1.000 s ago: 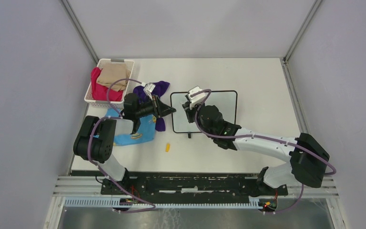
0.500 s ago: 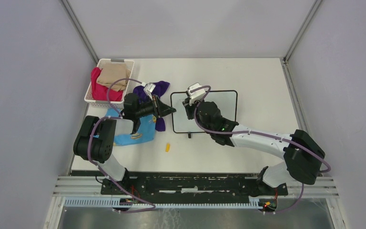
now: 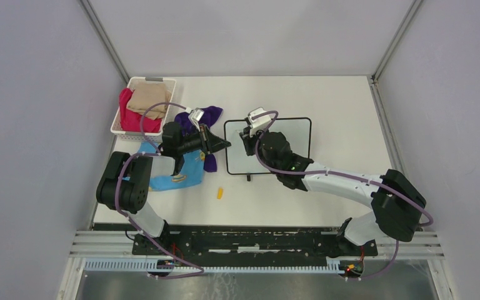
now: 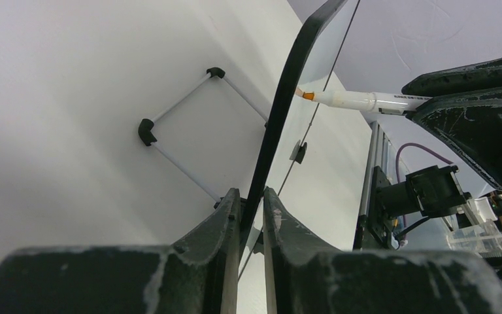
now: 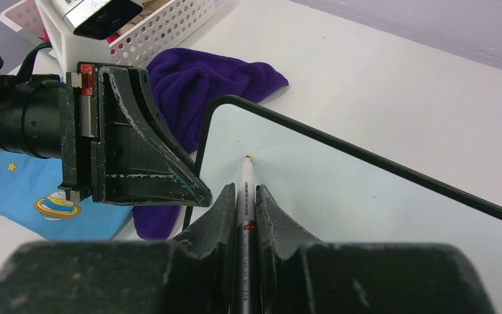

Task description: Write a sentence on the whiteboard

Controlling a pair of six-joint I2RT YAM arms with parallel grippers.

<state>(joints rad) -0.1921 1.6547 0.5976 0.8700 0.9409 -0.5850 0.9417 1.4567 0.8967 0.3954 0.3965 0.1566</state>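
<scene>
Orange-tipped marker [image 5: 246,180], print unreadable, points away, clamped in our right hand [image 5: 244,193], tip on the whiteboard [image 3: 299,132]. Our left hand [image 4: 250,196] clamps its edge.

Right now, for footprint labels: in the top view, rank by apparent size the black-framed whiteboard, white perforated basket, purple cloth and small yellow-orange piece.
1. black-framed whiteboard
2. white perforated basket, not much smaller
3. purple cloth, partly hidden under the left arm
4. small yellow-orange piece, clearly smallest

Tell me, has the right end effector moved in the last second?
Yes, slightly: the right end effector crept toward the whiteboard's far edge.
</scene>
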